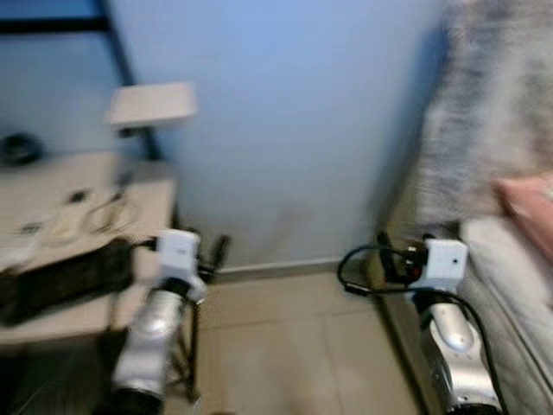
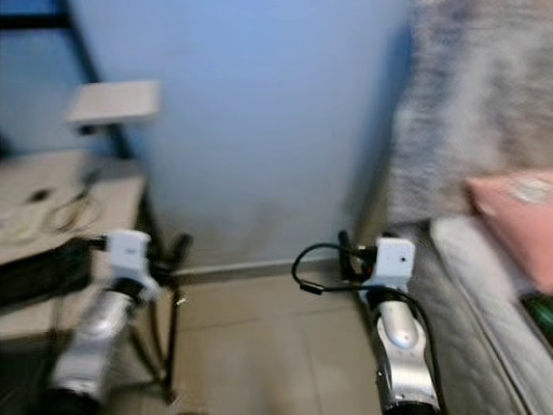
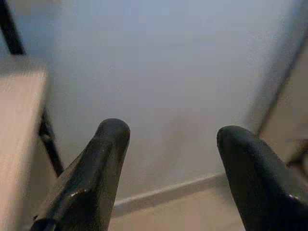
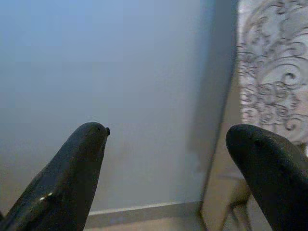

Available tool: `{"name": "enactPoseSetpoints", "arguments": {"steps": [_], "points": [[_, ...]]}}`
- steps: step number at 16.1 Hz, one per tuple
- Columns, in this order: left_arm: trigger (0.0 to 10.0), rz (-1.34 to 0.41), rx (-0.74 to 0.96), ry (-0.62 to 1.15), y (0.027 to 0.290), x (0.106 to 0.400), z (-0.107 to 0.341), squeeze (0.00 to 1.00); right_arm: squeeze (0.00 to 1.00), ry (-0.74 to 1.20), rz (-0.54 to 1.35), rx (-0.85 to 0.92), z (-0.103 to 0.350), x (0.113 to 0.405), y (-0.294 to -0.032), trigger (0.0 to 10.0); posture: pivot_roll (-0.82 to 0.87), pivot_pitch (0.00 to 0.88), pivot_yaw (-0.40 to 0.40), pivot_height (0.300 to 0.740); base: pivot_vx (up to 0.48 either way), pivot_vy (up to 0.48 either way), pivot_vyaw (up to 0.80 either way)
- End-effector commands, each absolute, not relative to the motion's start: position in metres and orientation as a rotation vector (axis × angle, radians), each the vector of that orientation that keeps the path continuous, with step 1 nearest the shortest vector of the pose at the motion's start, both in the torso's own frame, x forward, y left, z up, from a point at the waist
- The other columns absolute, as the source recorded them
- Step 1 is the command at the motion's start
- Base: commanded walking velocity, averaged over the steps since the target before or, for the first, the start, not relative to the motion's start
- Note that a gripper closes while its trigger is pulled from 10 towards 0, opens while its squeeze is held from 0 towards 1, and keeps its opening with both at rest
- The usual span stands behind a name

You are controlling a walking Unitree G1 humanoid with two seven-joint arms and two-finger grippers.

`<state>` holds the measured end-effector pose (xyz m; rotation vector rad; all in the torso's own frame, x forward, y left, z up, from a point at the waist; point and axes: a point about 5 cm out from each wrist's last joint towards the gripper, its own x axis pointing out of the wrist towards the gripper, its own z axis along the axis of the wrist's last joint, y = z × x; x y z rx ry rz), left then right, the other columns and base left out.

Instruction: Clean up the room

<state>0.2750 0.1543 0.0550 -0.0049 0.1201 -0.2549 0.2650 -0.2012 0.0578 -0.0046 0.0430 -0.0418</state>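
No writing or labels can be read anywhere; the head views are blurred. The things left lying about sit on the pale wooden desk (image 1: 147, 203) at the left: a loop of thin cable (image 1: 108, 214), a black keyboard-like slab (image 1: 65, 281) at the near edge, and some small items too smeared to tell. The left gripper (image 3: 168, 144) hangs just beside the desk's corner with its smooth, rounded black fingers spread wide and holding nothing. The right gripper (image 4: 168, 144), also spread wide and holding nothing, points at the plain light-blue wall (image 1: 294, 121). To the right are a curtain with a grey scroll pattern (image 4: 272, 72), a bed (image 2: 484, 277) with a pink pillow (image 2: 518, 220), and beige floor tiles (image 1: 285, 346).
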Motion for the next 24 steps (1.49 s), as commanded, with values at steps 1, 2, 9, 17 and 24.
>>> {"name": "enactPoseSetpoints", "arguments": {"steps": [1,2,9,17,24], "points": [[10.0,-0.274,0.006,0.110,0.152,0.275,0.059,0.00,0.32,0.047,-0.076,0.001,0.057,0.264,-0.207,10.0,-0.06,0.000,0.014,0.740,0.000,0.000,0.00],[10.0,-0.273,0.032,0.104,0.151,0.277,0.060,0.00,0.30,0.048,-0.081,0.004,0.057,0.264,-0.208,10.0,-0.06,0.000,0.011,0.740,0.000,0.000,0.00],[10.0,-0.191,0.051,0.077,0.158,0.289,0.065,0.00,0.33,0.053,-0.090,0.004,0.057,0.265,-0.206,10.0,-0.07,0.000,0.017,0.740,0.265,-0.200,0.30],[10.0,-0.286,-0.091,0.084,0.156,0.261,0.064,0.00,0.33,0.090,-0.001,-0.041,0.052,0.219,-0.202,10.0,-0.05,0.000,-0.004,0.740,0.042,0.000,0.00],[10.0,-0.318,-0.157,0.090,0.143,0.257,0.071,0.00,0.34,0.103,-0.013,-0.048,0.055,0.222,-0.205,10.0,-0.05,0.000,-0.014,0.740,0.000,0.000,0.00]]}}
